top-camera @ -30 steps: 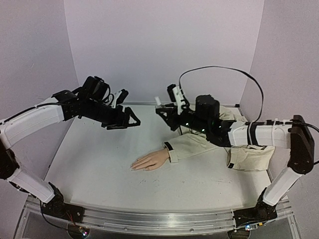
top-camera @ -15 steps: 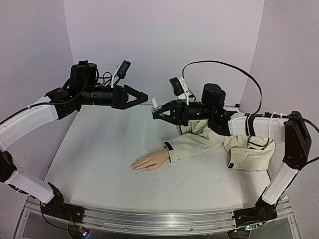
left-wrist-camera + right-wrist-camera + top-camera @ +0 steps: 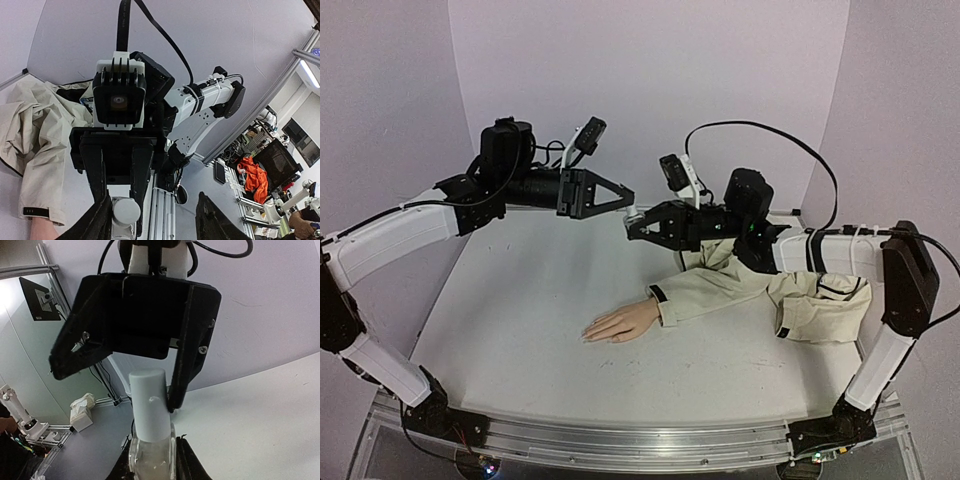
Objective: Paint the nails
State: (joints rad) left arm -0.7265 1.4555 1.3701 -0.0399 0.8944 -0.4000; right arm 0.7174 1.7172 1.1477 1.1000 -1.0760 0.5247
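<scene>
Hovering above the worktop (image 3: pixel 520 330), the left tool (image 3: pixel 627 200) stands spread wide around the white cap (image 3: pixel 149 405) of a clear bottle (image 3: pixel 150 452), which the right tool (image 3: pixel 632 226) grips by its body.
One left finger sits just beside the cap, at its 3 o'clock in the right wrist view. At 6 o'clock from both tools, the mannequin hand (image 3: pixel 623 323) lies flat, coming out of a beige sleeve (image 3: pixel 705 290), fingers pointing to 9 o'clock; the nails (image 3: pixel 590 333) at their tips are too small to make out.
</scene>
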